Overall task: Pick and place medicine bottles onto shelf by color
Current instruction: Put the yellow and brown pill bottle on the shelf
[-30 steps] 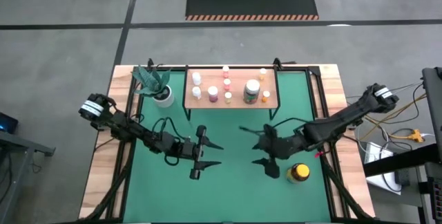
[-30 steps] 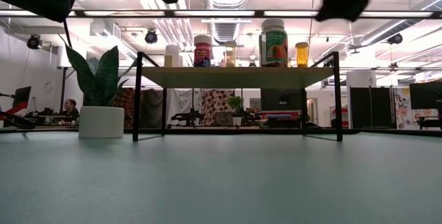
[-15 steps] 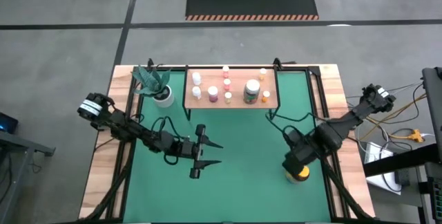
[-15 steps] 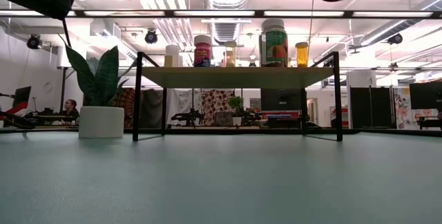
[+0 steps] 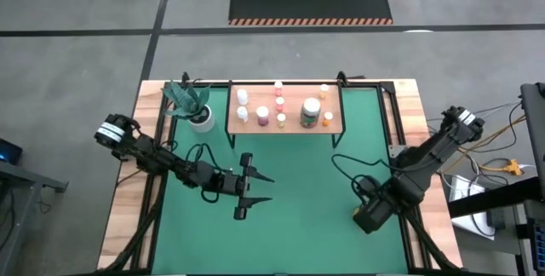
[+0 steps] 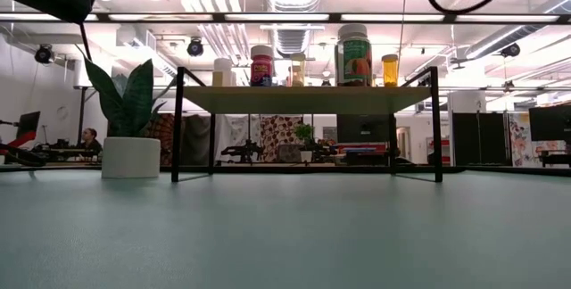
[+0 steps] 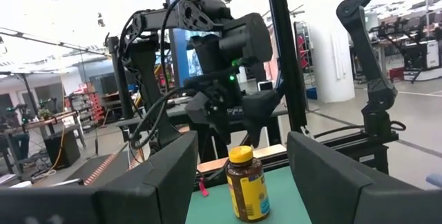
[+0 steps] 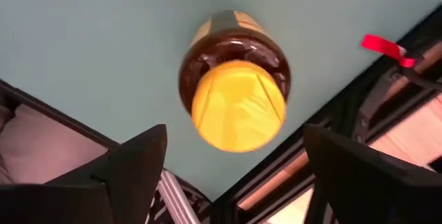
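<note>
A brown bottle with a yellow lid (image 8: pixel 238 103) stands upright on the green mat near the table's right near corner, also seen in the left wrist view (image 7: pixel 245 186). My right gripper (image 5: pixel 370 216) hovers over it pointing down, open, with a finger on either side of the lid and clear of it (image 8: pixel 235 134); it hides the bottle from above. My left gripper (image 5: pixel 260 189) waits open at mid-table, pointing right (image 7: pixel 242 144). The wooden shelf (image 5: pixel 334 129) at the far side carries several small bottles and a green white-lidded jar (image 6: pixel 353 55).
A white pot with a green plant (image 5: pixel 197 112) stands left of the shelf (image 6: pixel 308 99). Black frame rails run along the table's left and right sides (image 5: pixel 393 123). A black cable (image 5: pixel 345 161) loops over the mat behind my right arm. Bare mat lies between the grippers.
My right gripper has swung from mid-table toward the right near corner, turned from level to pointing down, and come over the yellow-lidded bottle, covering it in the high view. It has left the low view. The bottle has stayed put.
</note>
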Controlling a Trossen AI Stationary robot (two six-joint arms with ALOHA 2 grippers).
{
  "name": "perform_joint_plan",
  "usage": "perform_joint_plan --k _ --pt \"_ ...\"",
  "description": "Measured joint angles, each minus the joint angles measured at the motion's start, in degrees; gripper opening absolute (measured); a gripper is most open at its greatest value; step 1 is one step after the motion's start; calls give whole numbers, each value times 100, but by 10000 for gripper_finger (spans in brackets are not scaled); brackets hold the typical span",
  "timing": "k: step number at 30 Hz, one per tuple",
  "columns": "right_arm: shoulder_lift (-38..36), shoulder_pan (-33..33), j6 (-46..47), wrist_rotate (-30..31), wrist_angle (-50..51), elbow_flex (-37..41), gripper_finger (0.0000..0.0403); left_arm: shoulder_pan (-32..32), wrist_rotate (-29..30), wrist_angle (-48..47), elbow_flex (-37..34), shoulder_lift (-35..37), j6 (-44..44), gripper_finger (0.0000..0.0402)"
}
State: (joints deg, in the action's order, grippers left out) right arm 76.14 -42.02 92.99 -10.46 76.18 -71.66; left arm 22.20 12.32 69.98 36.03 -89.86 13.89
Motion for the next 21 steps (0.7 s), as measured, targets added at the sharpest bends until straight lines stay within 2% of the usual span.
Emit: perform_joint_plan --k 8,11,17,21 --pt "214 2 -153 7 -236 341 310 0 0 -15 0 0 -2 206" --pt "287 2 -249 33 -231 395 286 0 -1 -18 0 0 -4 206" --pt "302 12 -365 176 -428 411 204 0 19 -47 0 35 0 206" --pt "318 36 -404 335 -531 265 203 2 272 -168 -2 386 34 206"
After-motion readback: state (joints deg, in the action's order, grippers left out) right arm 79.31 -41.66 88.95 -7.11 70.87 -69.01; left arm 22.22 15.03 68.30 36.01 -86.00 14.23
